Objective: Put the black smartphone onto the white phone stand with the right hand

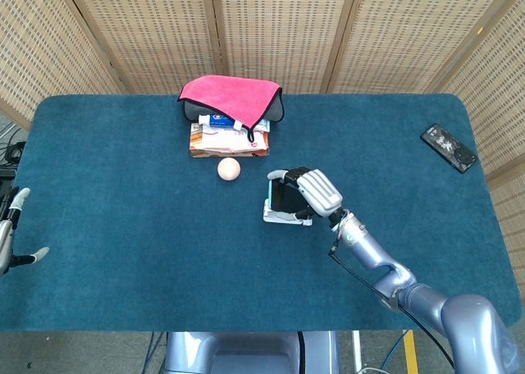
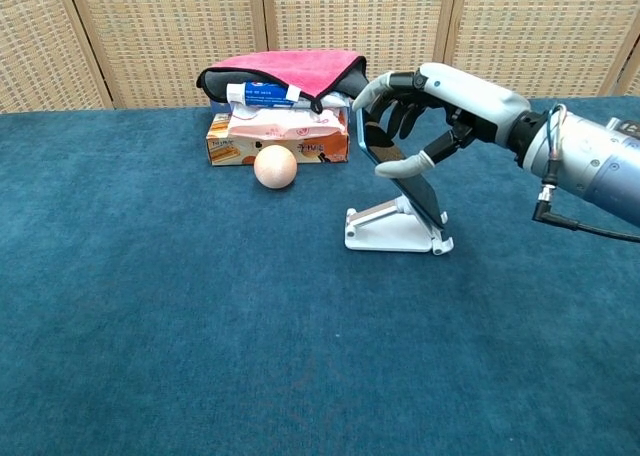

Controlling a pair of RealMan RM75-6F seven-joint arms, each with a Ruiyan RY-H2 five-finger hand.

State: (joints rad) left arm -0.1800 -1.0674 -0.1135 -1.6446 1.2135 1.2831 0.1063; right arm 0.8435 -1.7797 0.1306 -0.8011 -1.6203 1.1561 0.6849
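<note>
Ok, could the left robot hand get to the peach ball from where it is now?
Probably not easily. The left robot hand sits off the table's left edge, far from the ball. Nothing stands between them, only open blue cloth, so distance is the obstacle.

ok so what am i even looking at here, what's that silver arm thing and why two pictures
It is a two-armed robot at a table covered in blue cloth. Both pictures show the same moment: one camera looks down from the robot's head, the other looks forward from its chest.

The silver arm ends in the right hand, shaped like a human one. It holds a black phone, leaning it on a white stand.

The left hand shows at the table's edge, open and holding nothing.

Also on the table: a small ball, a stack of boxes under a pink cloth, and a second phone in the far corner.
</note>
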